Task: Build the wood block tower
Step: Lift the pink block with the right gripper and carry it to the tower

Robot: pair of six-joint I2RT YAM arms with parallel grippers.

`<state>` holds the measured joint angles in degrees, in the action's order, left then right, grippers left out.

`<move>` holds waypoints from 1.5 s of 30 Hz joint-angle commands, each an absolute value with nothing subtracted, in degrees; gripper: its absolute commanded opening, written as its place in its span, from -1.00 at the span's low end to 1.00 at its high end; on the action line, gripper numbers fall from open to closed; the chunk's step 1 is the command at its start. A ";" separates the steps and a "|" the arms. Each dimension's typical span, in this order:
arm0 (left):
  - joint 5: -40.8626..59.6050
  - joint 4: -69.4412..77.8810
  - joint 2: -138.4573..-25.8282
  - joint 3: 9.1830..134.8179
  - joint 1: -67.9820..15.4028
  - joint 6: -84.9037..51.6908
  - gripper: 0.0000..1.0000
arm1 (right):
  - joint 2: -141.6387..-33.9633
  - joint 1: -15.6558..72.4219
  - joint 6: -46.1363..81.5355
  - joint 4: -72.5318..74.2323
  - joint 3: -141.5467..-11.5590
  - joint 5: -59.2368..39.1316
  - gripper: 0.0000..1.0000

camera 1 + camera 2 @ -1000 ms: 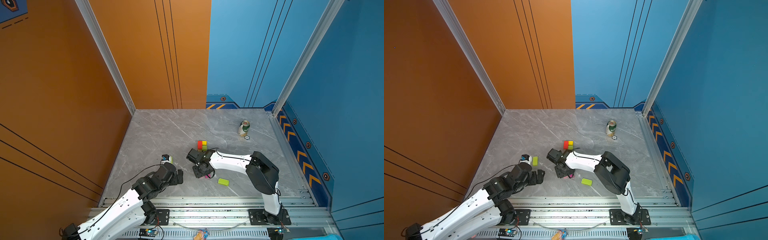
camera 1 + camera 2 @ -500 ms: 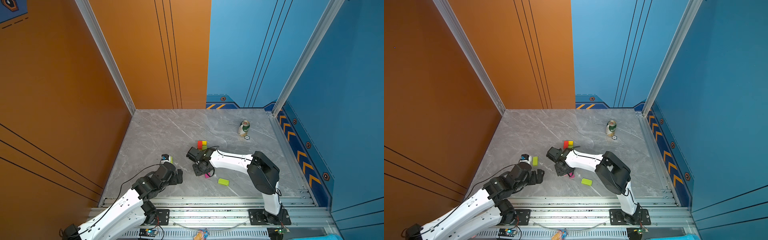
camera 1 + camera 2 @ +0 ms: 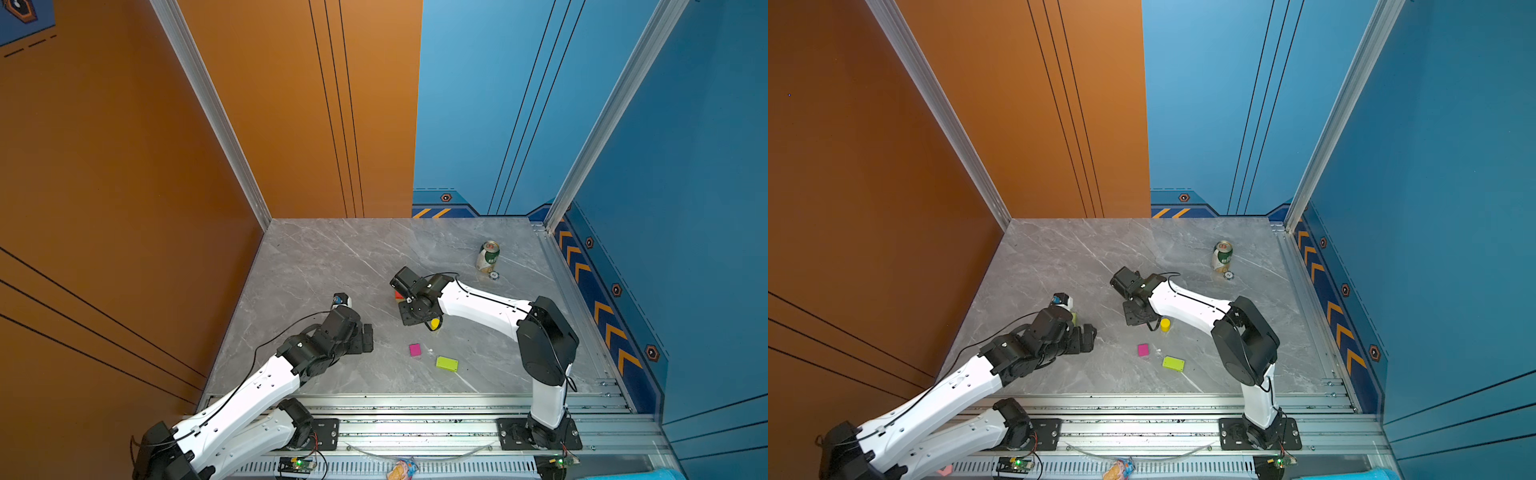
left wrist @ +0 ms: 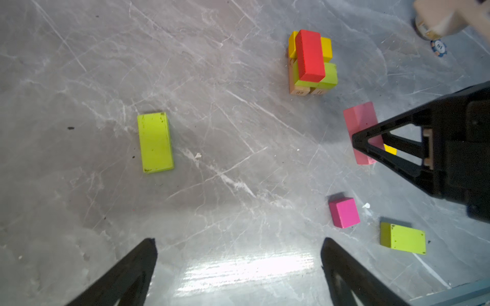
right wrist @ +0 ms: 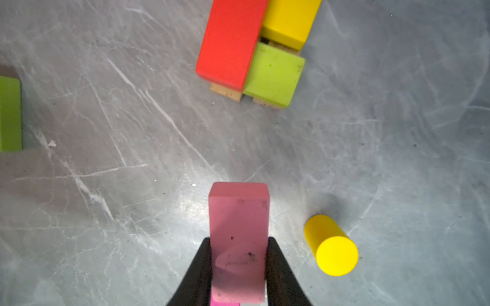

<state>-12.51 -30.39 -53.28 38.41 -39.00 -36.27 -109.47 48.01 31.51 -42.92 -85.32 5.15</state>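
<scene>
Two loose pieces lie nearest the rail: lime-green flat wood slab (image 3: 446, 363) and magenta wood cube (image 3: 414, 349). Left gripper (image 4: 237, 241) gapes wide, empty. Beyond is the yellow wood cylinder (image 5: 331, 245), round, so it could roll. Right gripper (image 5: 238, 251) is clamped on the pink rectangular wood block (image 5: 238, 212), pinching its long flat sides. It looks light, rigid and smooth-painted, maybe slick; a mid-length hold seems safest. Farther back is the unfinished tower (image 5: 252, 53): red-orange, yellow and lime on tan bars. Green-white can (image 3: 487, 257) is farthest.
</scene>
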 commanded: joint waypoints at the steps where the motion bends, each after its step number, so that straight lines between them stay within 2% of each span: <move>1: -10.70 -27.61 -55.44 41.27 -38.58 -34.06 0.96 | -109.19 45.66 29.71 -45.98 -88.89 7.67 -0.41; 15: -10.22 -23.70 -63.17 45.09 -37.92 -31.53 0.96 | -118.45 38.17 29.08 -46.91 -100.99 4.22 -0.41; 22: -9.68 -22.89 -64.68 45.44 -37.01 -30.75 0.96 | -122.37 37.59 29.44 -47.04 -104.56 2.72 -0.41; 45: -8.17 -22.85 -63.29 43.60 -35.13 -30.32 0.96 | -125.86 38.15 30.60 -47.99 -107.84 1.61 -0.41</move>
